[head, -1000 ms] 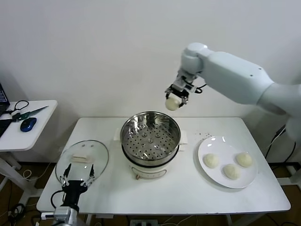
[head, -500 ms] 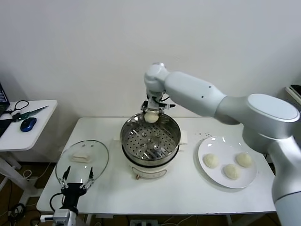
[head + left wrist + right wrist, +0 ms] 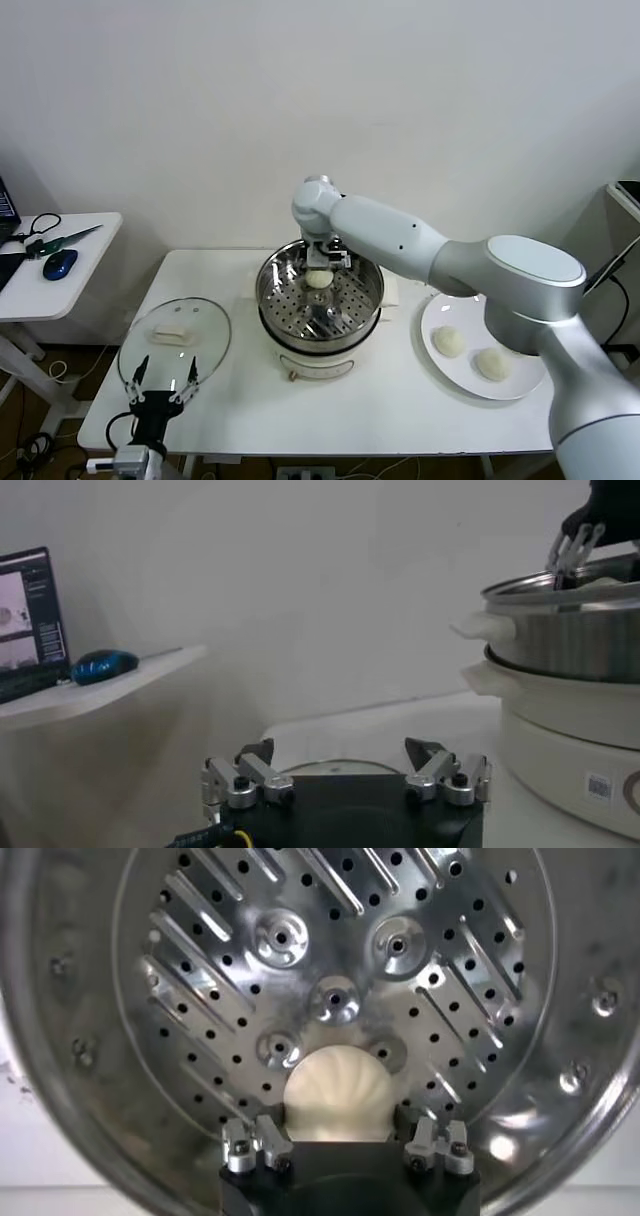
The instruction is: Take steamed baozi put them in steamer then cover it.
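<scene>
One steamed baozi point(image 3: 318, 280) point(image 3: 337, 1093) lies on the perforated floor of the steamer point(image 3: 320, 345) point(image 3: 200, 978), toward its back. My right gripper point(image 3: 322, 262) point(image 3: 340, 1136) is lowered inside the pot, just beginning to open, its fingers still touching this bun on both sides. Three more baozi point(image 3: 450, 341) point(image 3: 492, 363) rest on the white plate point(image 3: 455, 375) to the right; my right arm hides part of that plate. The glass cover point(image 3: 200, 350) lies flat on the table at the left. My left gripper point(image 3: 160, 385) point(image 3: 340, 750) hovers open and empty over the cover's near edge.
The steamer point(image 3: 570, 630) stands mid-table on its white base. A small side table point(image 3: 90, 275) at far left carries a blue mouse point(image 3: 60, 265), scissors point(image 3: 65, 240) and a laptop point(image 3: 25, 620). The wall is close behind the table.
My right arm swung from above right of the pot down into the steamer with the baozi. Its jaws have only begun to open and the bun now rests on the basket floor. The left arm barely moved.
</scene>
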Motion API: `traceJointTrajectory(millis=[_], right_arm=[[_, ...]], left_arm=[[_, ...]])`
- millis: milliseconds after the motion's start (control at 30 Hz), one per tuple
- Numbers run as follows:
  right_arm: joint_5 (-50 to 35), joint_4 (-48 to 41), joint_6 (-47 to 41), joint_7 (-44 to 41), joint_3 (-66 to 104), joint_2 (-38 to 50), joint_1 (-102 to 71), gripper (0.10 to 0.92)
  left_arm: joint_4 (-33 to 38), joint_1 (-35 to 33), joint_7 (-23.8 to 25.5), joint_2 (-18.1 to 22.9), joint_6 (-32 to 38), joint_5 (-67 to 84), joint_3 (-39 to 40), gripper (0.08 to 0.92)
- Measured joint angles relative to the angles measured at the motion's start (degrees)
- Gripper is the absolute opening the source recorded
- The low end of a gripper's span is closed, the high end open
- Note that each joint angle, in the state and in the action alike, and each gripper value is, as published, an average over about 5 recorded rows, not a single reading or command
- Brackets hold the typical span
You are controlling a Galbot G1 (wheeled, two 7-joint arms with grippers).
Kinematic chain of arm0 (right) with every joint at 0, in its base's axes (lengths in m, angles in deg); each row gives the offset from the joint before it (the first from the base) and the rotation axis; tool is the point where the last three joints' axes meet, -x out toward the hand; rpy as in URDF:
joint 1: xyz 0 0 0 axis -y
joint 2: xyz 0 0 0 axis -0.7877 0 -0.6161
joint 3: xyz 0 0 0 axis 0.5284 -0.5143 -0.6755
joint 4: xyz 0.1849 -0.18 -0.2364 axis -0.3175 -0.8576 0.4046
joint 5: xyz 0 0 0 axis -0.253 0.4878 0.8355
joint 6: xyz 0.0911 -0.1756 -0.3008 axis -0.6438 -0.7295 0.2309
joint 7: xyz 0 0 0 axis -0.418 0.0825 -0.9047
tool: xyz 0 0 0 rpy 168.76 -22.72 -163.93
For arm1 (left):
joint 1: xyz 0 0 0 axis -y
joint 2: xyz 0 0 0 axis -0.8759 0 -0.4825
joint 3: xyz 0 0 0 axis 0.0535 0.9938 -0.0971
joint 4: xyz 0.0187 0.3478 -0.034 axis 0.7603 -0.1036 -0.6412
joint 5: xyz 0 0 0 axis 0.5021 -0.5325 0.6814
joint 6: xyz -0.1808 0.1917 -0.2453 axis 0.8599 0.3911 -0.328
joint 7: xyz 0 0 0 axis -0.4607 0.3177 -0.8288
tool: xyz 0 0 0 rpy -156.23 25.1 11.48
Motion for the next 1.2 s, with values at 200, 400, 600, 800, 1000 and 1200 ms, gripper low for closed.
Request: traceJointTrajectory(millis=[200,400,600,800,1000,1200], right_arm=[[-0.8,1.3,0.2,-0.3,0.0,0.9,0.8,0.822],[-4.8,4.7,-0.5,-1.3,-0.9,3.6,3.8,0.823],[-13.9,8.2,-3.7,-1.8,-4.0,8.9,9.6,0.823],[-29.2,11.7,-13.9,-1.8,-10.1,17.1,16.1,0.823],[-41.5,15.4,-25.9,-1.4,-14.0,26.6,18.0,0.823],[-46.4,18.3,-35.1,-1.4,-13.4,35.7,13.8,0.823]], left_arm=[[0.0,-0.2,0.0,0.0,0.0,-0.1,0.1,0.823],[0.3,-0.5,0.0,0.0,-0.2,-0.3,0.5,0.823],[0.9,-0.6,0.0,-0.1,-0.3,-0.7,0.9,0.823],[1.6,-0.9,0.0,-0.5,-0.4,-0.7,0.9,0.823],[1.8,-1.2,0.1,-0.7,-0.4,-0.5,0.8,0.823],[2.0,-1.2,0.1,-0.7,-0.5,-0.5,0.8,0.823]])
